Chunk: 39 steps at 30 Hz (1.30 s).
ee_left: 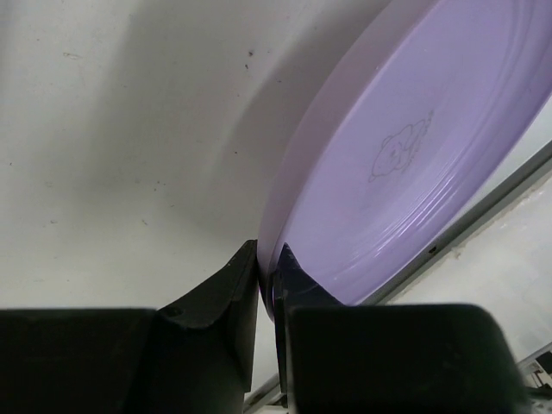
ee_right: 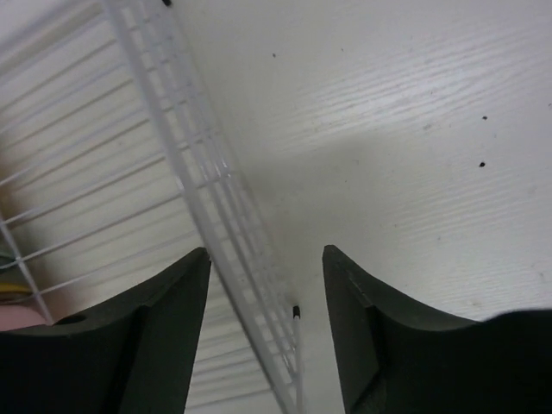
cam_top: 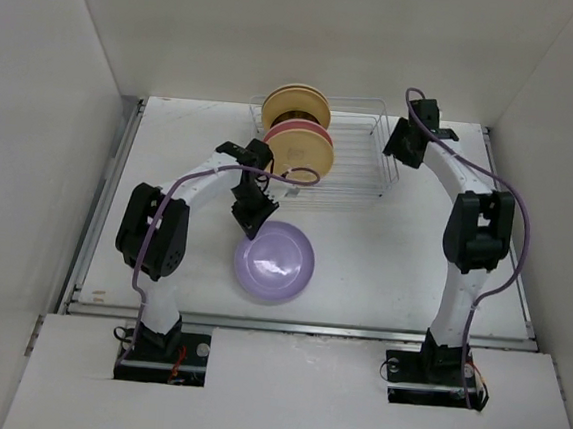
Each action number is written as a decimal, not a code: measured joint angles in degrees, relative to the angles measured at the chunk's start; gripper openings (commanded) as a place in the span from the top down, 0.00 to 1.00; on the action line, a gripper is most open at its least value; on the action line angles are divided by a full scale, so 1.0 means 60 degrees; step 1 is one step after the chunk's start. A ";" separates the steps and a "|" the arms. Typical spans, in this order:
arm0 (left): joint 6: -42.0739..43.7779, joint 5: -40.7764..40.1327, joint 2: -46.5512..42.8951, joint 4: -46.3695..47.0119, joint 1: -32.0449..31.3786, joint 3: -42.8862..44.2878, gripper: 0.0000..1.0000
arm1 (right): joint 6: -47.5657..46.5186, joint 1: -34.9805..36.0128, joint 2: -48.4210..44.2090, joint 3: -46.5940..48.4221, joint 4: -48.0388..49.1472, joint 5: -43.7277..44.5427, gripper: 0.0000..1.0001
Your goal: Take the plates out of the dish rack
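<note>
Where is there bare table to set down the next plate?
Bare table lies between the lavender plate and the right arm, and left of the dish rack. Crowded: the strip between rack and plate, where the left fingers grip its rim.

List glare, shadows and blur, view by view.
Top external: even light, with a white glare patch on the lavender plate. Left wrist: the plate throws a soft shadow on the table, and the dark left fingers look soft-edged. Right wrist: the rack wires wash out against the table, and a grey shadow falls between the black right fingers.
</note>
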 measured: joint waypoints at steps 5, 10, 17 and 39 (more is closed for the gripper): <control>-0.0244 -0.0226 0.0029 0.0280 0.0000 -0.0146 0.95 | -0.0040 0.0076 0.0499 0.0022 0.0040 -0.0182 0.75; -0.0393 -0.0419 0.0084 0.0441 -0.0004 -0.0208 0.79 | -0.1118 0.0204 0.0266 -0.0306 0.0244 -0.0663 1.00; -0.0455 -0.0528 0.0091 0.0557 0.0120 -0.0364 0.72 | -0.1002 0.0441 -0.0448 -0.1432 0.0710 -0.0503 1.00; -0.1851 -0.0113 -0.0772 0.0321 0.2040 0.2860 0.52 | -0.2361 0.0444 -0.1566 -0.0528 0.0506 -0.0069 0.33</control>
